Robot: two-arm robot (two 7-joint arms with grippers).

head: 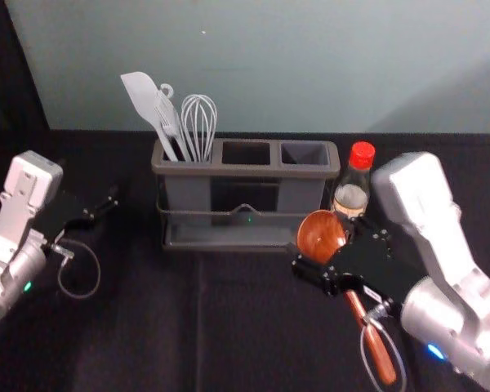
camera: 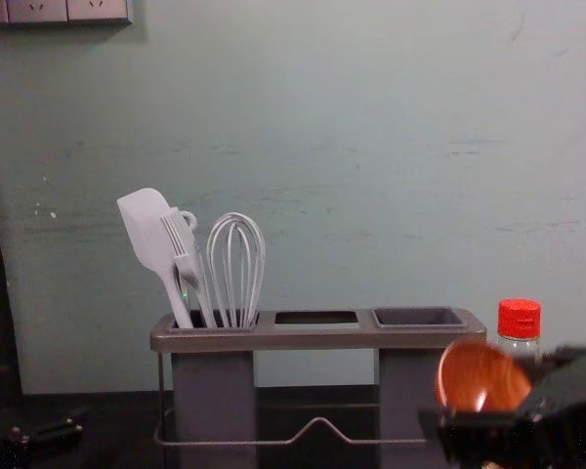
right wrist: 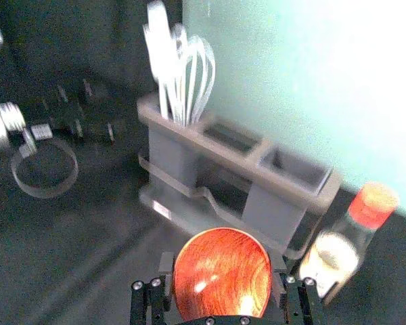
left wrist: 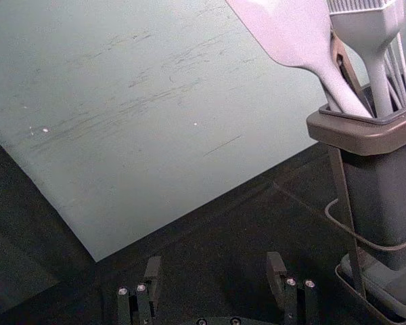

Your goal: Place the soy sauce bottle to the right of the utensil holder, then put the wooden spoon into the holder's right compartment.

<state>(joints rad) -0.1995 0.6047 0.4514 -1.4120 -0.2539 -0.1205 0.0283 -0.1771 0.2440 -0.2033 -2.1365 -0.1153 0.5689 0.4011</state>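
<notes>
The grey-brown utensil holder (head: 245, 171) stands before the wall, its right compartment (head: 305, 153) open at the top with no utensil in it. Just right of it is the upright soy sauce bottle (head: 350, 196), red-capped and partly behind my right gripper (head: 325, 242). That gripper is in front of the holder's right end, shut on the wooden spoon (head: 317, 233); the handle slants down toward the front. In the right wrist view, the spoon's bowl (right wrist: 222, 279) fills the space between the fingers of my right gripper (right wrist: 222, 271). My left gripper (head: 90, 222), open, stays left of the holder.
A white spatula (camera: 148, 234), a brush and a whisk (camera: 236, 264) stand in the holder's left compartment. Its wire rail (camera: 317, 422) runs across the front. The wall (head: 261, 73) rises close behind, and dark cloth (head: 229, 327) covers the table.
</notes>
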